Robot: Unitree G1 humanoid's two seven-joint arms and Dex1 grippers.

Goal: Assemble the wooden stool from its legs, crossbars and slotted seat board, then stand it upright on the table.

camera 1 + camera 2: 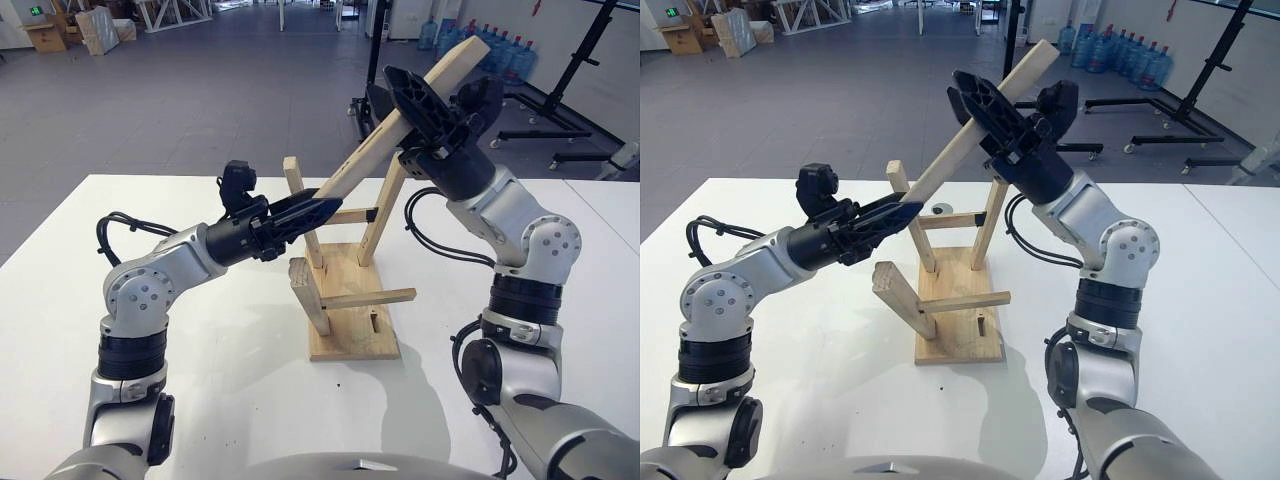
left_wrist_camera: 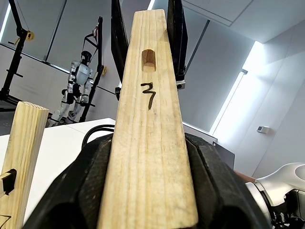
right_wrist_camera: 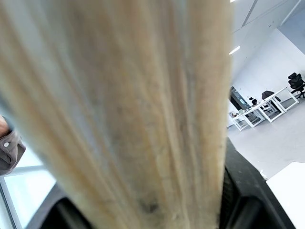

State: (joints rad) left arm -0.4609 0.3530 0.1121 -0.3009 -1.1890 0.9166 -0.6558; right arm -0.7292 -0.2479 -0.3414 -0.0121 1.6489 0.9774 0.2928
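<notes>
Both grippers hold a long pale wooden leg (image 1: 362, 163) slanted above the flat slotted wooden seat board (image 1: 355, 338), which lies midway between the white table's (image 1: 230, 400) side edges. The left gripper (image 1: 318, 212) pinches its lower end and the right gripper (image 1: 428, 100) clamps its upper part. Three upright legs (image 1: 298, 205) and two crossbars (image 1: 372, 298) are already fitted. The fourth leg appears to be going in, so next its lower end needs lining up with the empty slot.

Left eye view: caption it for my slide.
Left gripper and right gripper hold a slanted leg over the half-built stool.
</notes>
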